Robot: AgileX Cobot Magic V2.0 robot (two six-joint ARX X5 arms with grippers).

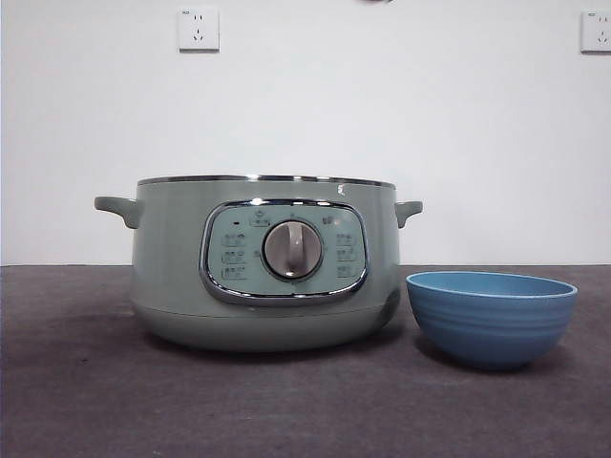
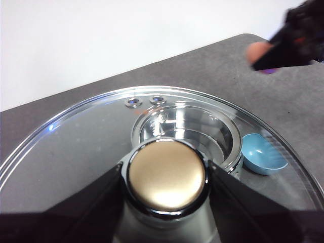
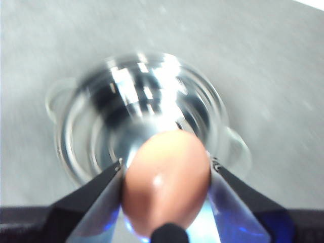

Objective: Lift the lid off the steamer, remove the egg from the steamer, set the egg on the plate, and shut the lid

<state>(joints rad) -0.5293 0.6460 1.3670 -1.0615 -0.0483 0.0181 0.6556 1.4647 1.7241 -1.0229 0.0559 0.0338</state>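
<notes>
Front view, nearest items: the plate (image 1: 492, 318), a small deep blue ridged bowl with a lighter rim, stands on the dark table (image 1: 86, 401) just right of the steamer (image 1: 258, 267), close but apart. The steamer is a pale sage-green pot with two small side handles, a chrome-framed panel and a grey dial; its chrome top rim is uncovered. No arm shows in this view.

Right pincer (image 3: 167, 185): jaws closed on the egg (image 3: 167, 182), one on either side. The egg is brownish-pink, smooth, with a small highlight. It is held above the steamer's shiny open interior (image 3: 136, 116), which appears blurred beneath it.

Left pincer (image 2: 166, 177): jaws clamped on the knob of the lid (image 2: 76, 147), one jaw each side. The lid is clear glass with a chrome rim, held raised; the steamer (image 2: 187, 131) and plate (image 2: 263, 154) are seen through it below. The right pincer (image 2: 291, 40) with the egg shows beyond, blurred
</notes>
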